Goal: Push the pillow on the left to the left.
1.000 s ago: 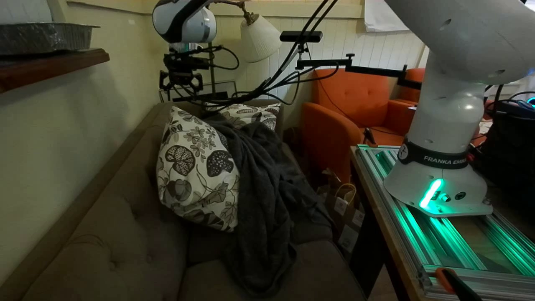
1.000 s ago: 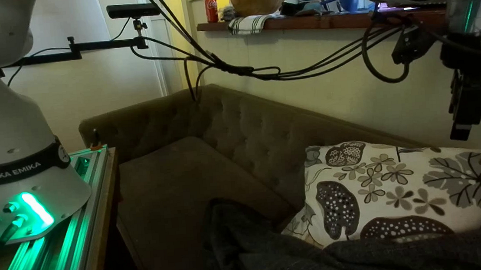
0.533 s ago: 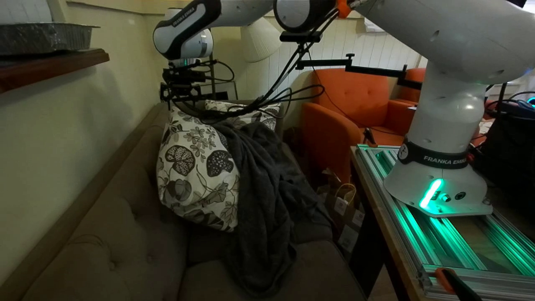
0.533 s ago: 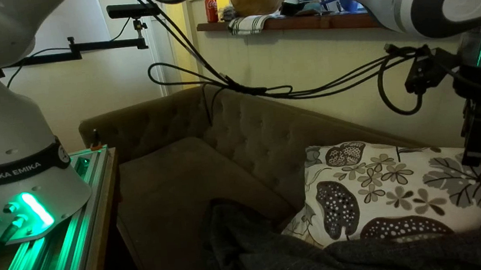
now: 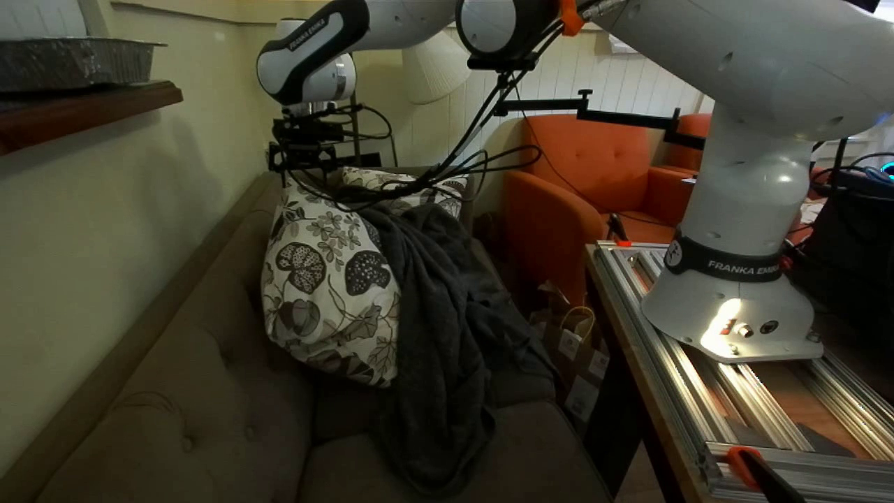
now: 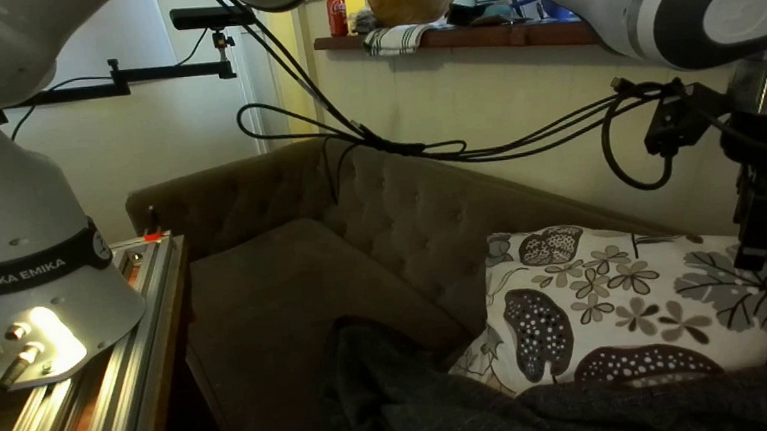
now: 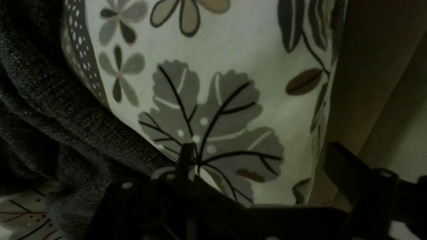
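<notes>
Brown sofa (image 5: 167,412) along a smooth cream wall (image 5: 133,237): matt cloth, button-tufted backrest (image 6: 418,219), flat seat (image 6: 280,301).

Nearest, table (image 5: 758,402), wooden-edged, topped with ridged, parallel metal rails. Past that, dark grey blanket (image 5: 447,335), coarse and nubbly in the wrist view, in heavy loose folds down over the seat.

Touching the blanket, pillow (image 6: 634,301), on the sofa, against the backrest. Plump, four-cornered; smooth white cloth with dotted dark blobs, small petalled flowers and grey leaf print (image 6: 723,283), scalloped and black-veined. Tilted, printed face upward and away from the backrest. Long axis roughly along the backrest: left to right in an exterior view, leaf print toward the right end; foreshortened in an exterior view, tapering upward to a corner (image 5: 295,197) near the fingers (image 7: 347,170). Leaf end toward the fingers in the wrist view.

Black, angular fingers, well apart: one tip in front of the leaf print, the other past the pillow's edge. Cannot tell whether touching the cloth.

Farther, smaller cushion (image 5: 450,199), pale with dark print, partly hidden. Farthest, orange armchair (image 5: 604,150), boxy and button-backed, and pleated, tapering lampshade (image 5: 434,73).
</notes>
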Controlling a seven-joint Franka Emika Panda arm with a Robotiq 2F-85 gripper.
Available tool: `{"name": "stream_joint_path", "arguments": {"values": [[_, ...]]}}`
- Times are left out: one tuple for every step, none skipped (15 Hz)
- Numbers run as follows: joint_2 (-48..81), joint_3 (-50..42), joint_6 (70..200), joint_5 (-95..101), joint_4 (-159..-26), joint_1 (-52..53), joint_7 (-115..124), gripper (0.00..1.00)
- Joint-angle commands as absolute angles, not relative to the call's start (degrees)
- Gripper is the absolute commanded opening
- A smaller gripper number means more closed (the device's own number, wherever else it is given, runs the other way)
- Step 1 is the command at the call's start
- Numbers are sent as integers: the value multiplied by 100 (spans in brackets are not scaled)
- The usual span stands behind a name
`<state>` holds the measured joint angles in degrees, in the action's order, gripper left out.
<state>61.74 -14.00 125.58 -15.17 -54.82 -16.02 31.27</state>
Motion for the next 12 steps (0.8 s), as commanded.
{"name": "stream_joint_path", "arguments": {"values": [[6517,-1502,12615,-1461,-5159,-1540,3408,100],[6615,-1520,12648,-1441,-5065,-1519,3436,100],[6711,-1380,12629,-1304,-4927,-1601,3526,100],[6801,-1387,12649,-1267,-4825,-1592,3568,100],[6881,-1394,12626,-1209,-4737,-1586,3620,100],[6951,-1381,12589,-1172,-4642,-1605,3641,97],[7029,-1404,12601,-1103,-4563,-1603,3688,73],[7079,-1402,12571,-1055,-4492,-1614,3717,72],[7098,-1533,12567,-1142,-4505,-1541,3720,70],[7130,-1550,12548,-1153,-4457,-1542,3779,61],[7147,-1571,12490,-1184,-4423,-1539,3882,54],[7146,-1549,12417,-1227,-4396,-1554,3941,47]]}}
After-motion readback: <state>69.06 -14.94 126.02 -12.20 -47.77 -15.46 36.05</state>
